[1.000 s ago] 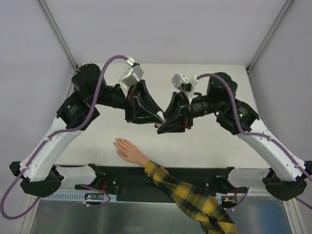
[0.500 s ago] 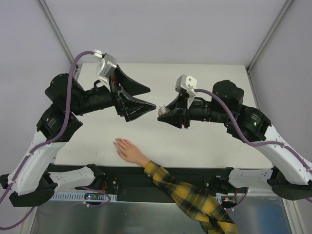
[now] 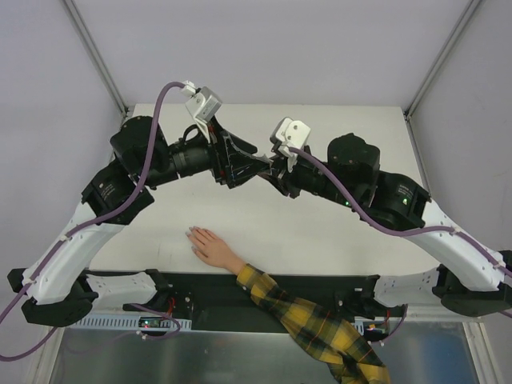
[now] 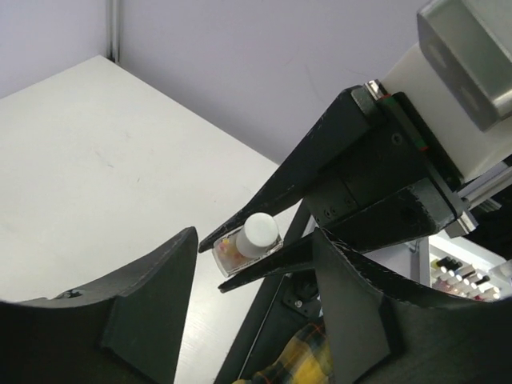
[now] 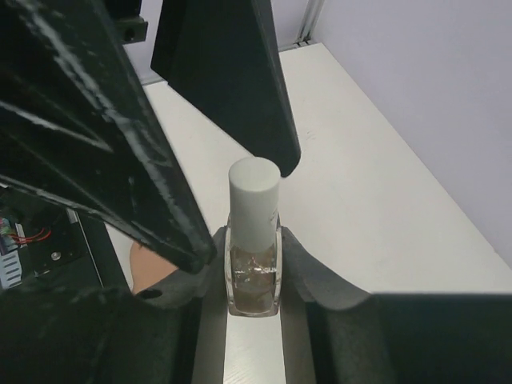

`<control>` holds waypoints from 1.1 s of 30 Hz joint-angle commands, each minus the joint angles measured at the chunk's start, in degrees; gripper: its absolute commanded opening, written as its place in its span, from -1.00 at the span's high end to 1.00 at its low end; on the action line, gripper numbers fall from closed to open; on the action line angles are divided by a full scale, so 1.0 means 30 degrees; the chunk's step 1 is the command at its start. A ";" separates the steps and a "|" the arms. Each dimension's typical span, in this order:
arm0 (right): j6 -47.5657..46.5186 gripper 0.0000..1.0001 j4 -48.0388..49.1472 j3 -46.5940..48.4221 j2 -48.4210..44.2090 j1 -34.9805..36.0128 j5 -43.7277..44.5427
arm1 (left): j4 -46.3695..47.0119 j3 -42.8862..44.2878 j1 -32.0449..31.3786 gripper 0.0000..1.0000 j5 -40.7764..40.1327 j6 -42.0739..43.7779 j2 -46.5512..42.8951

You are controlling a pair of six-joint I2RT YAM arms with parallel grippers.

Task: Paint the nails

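We list: nail polish bottle (image 5: pixel 254 268), clamped in our right end effector (image 3: pixel 270 170), white cap (image 4: pixel 260 233) offered to our left end effector (image 4: pixel 254 234), jaws apart either side, likely for unscrewing. Nails (image 3: pixel 190 234): mannequin hand (image 3: pixel 210 246), counter (image 3: pixel 336 232), seven o'clock.

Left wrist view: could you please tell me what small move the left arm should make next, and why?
Probably close the left tool on the white cylindrical cap: its open jaws appear to straddle it, while the right tool grips the small clear glass bottle beneath, so the cap could be unscrewed.
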 commanded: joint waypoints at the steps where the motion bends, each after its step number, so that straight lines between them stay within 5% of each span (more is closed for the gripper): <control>1: -0.0503 1.00 0.0190 0.1264 0.0098 0.0382 0.1332 | -0.0545 0.0921 -0.0578 0.02 -0.1723 0.1320 0.0415; 5: -0.0445 1.00 -0.0015 0.1324 0.0069 0.0470 0.0542 | -0.1307 0.1215 -0.0638 0.40 -0.1728 0.1880 0.0738; 10: -0.0913 1.00 -0.0630 0.1148 -0.0224 0.0149 -0.4751 | -0.1952 0.1361 -0.0638 1.00 0.0289 0.3018 0.0827; 15: 0.0402 1.00 -0.1248 0.0827 -0.0458 -0.3421 -1.7526 | -0.3007 0.1071 -0.0608 1.00 0.9787 0.5743 0.0067; 18: 0.2183 1.00 0.0740 -0.0372 -0.0809 -0.4422 -2.1974 | -0.3008 0.0659 -0.0609 1.00 1.3553 0.6363 -0.0549; 27: 0.4039 1.00 0.3209 -0.1782 -0.1279 -0.4745 -2.1788 | -0.2920 0.1683 -0.0608 1.00 1.1844 0.6597 -0.0608; 28: 0.3574 0.99 0.2859 -0.1608 -0.1308 -0.4803 -2.1059 | -0.2920 0.1684 -0.0608 0.54 0.9865 0.5901 -0.0725; 31: 0.2576 1.00 0.1013 -0.0875 -0.1337 -0.4804 -1.7925 | -0.2920 0.1771 -0.0637 -0.27 0.6315 0.4787 -0.1310; 33: 0.2398 0.99 0.0396 -0.0699 -0.1454 -0.4717 -1.5609 | -0.2920 0.1918 -0.0608 -0.46 0.5309 0.4315 -0.1458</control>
